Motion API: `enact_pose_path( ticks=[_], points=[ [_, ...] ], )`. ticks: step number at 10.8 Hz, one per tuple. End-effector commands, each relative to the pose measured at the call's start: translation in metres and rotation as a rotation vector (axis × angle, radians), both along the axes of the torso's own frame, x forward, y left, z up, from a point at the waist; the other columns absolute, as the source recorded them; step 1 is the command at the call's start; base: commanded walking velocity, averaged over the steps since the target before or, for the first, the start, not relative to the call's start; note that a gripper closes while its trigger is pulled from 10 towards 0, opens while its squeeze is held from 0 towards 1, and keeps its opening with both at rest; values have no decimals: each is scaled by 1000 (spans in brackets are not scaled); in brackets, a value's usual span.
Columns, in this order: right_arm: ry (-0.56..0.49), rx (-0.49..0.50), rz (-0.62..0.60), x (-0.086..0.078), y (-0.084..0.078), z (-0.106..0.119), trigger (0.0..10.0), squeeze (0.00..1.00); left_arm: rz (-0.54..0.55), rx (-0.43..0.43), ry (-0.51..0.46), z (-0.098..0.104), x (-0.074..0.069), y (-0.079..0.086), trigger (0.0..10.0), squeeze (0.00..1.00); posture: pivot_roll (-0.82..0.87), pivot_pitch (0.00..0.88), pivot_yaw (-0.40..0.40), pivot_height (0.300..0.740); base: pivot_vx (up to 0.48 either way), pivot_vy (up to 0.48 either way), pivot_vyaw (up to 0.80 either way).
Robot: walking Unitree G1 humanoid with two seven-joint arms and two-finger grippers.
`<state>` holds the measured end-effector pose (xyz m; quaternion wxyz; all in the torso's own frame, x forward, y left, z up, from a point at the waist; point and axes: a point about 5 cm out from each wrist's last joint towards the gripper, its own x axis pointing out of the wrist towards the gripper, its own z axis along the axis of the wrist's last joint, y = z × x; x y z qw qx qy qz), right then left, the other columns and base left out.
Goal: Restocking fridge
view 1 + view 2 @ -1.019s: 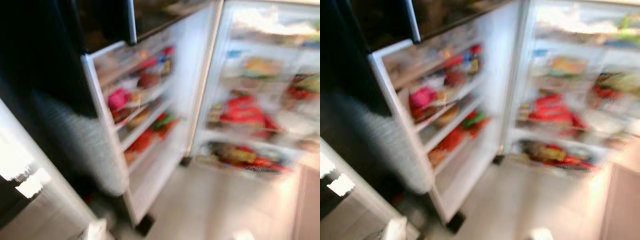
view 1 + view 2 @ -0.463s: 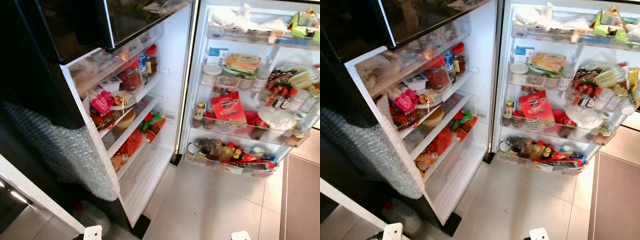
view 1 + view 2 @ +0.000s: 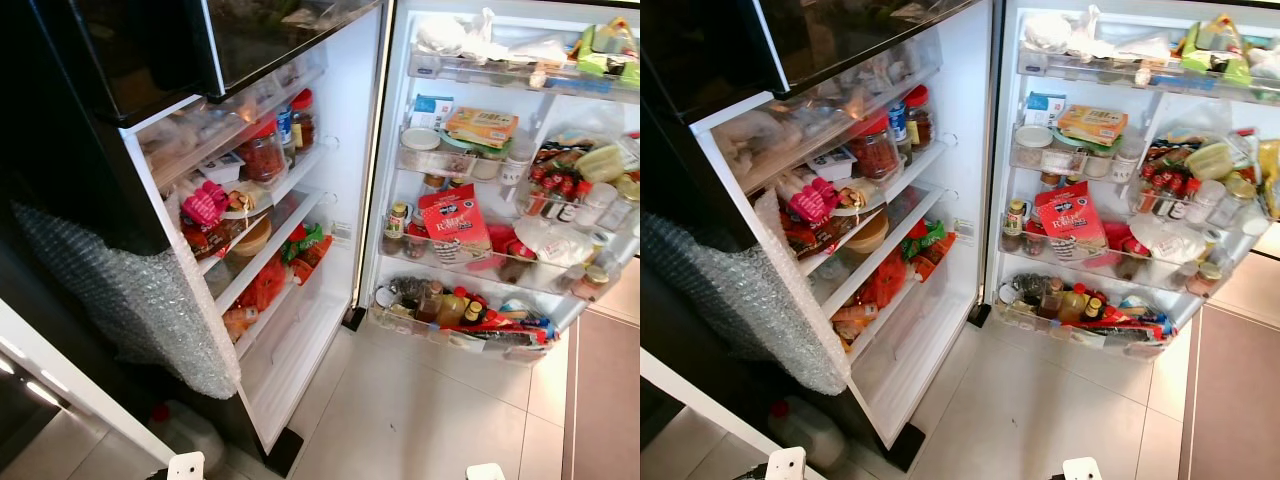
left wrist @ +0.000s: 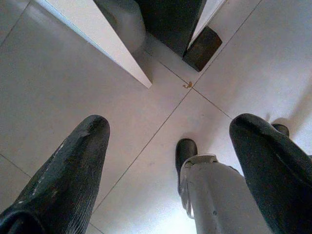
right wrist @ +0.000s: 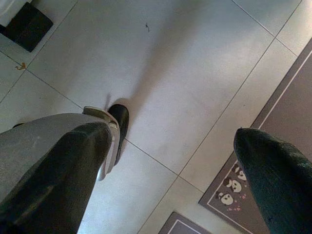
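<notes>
fridge [image 3: 370, 150]: seen standing wide open, right door swung out; shelves and door racks packed
writing: "Self Raising" read on the red pouch [image 3: 455, 222] in the right door rack; other labels too small to be read
fridge inside [image 3: 250, 200]: red-lid jars [image 3: 265, 150] on an upper shelf, pink pack [image 3: 205, 203] on the same shelf, green and red packs lower down
right door [image 3: 500, 200]: yellow box [image 3: 481, 127] on an upper rack, small red-cap bottles [image 3: 548, 188] beside the pouch, sauce bottles [image 3: 450, 305] in the bottom rack
bubble wrap [image 3: 140, 300]: seen hanging over the outer side of the fridge body
jug [image 3: 805, 430]: white, red cap, set on the floor beside the fridge body
left gripper [image 4: 170, 165]: pointed down at the tiled floor [image 4: 73, 97], fingers [image 4: 68, 180] spread wide, nothing held, nothing touched; robot's foot [image 4: 186, 152] seen between them
right gripper [image 5: 170, 170]: pointed down at the floor, fingers [image 5: 63, 180] spread wide, nothing held; panda-print mat [image 5: 273, 146] seen below, near one finger
restock item: none carried by either gripper
</notes>
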<state>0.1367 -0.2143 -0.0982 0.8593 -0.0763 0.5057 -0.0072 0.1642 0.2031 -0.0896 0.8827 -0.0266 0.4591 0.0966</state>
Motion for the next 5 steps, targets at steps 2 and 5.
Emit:
enact_pose_path(
  ticks=[2, 5],
  points=[
    [2, 5, -21, -4, 0, -1, 10000, 0, 2, 0, 22, -2, -6, 1, 10000, 0, -43, 25, 29, 740, 0, 0, 0],
    [0, 6, -30, -4, 0, -1, 10000, 0, 4, -2, 21, -3, -7, 1, 10000, 0, -45, 26, 29, 740, 0, 0, 0]
  ],
)
